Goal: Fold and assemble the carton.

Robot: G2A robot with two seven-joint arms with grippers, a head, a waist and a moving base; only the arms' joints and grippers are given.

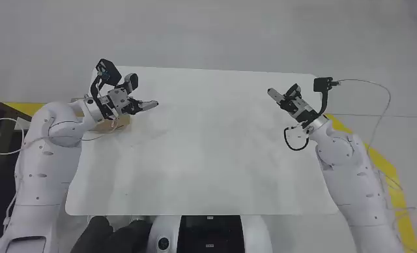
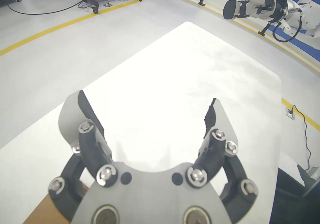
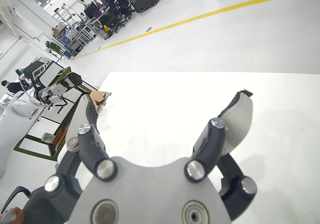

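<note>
Carton [image 1: 112, 126] mostly under left arm [image 1: 62, 124]

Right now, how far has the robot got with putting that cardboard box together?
Nothing looks done yet: the cardboard lies at the table's edge, close to the left gripper, and apparently not formed into a box. Nothing is in hand: the left gripper and the right gripper are both open and empty above the table. All the picking up, folding and assembling is left.

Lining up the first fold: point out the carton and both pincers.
carton [image 1: 116, 124], top view, on its exposed brown surface.
left pincer [image 2: 147, 96], left wrist view, midway between its open fingertips.
right pincer [image 3: 166, 95], right wrist view, midway between its open fingertips.
</note>
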